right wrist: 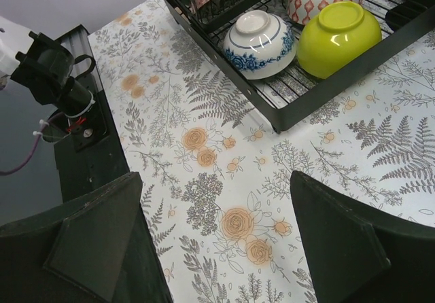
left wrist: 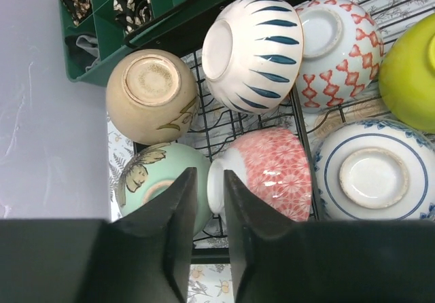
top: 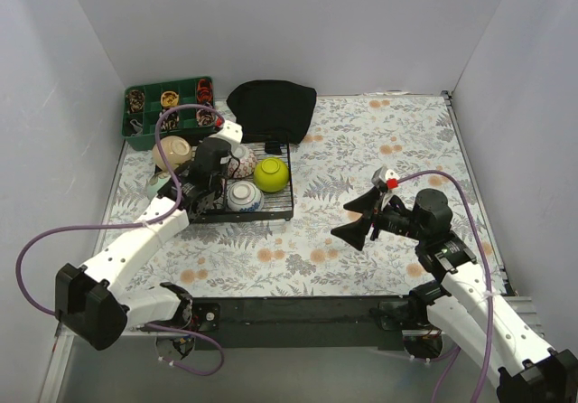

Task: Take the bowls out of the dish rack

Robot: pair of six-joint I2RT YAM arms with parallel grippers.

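The black wire dish rack holds a lime-green bowl, a blue-patterned bowl, a white blue-striped bowl, a red-patterned bowl and a pink floral bowl tipped on its side. A cream bowl and a pale mint bowl sit upside down at the rack's left edge. My left gripper hangs over the rack's near-left corner, its jaws slightly open above the bowls and empty. My right gripper is open above the floral table, right of the rack.
A green compartment tray stands at the back left, and a black cloth lies behind the rack. White walls close in on the left, back and right. The right wrist view shows the rack's front edge and the black base strip.
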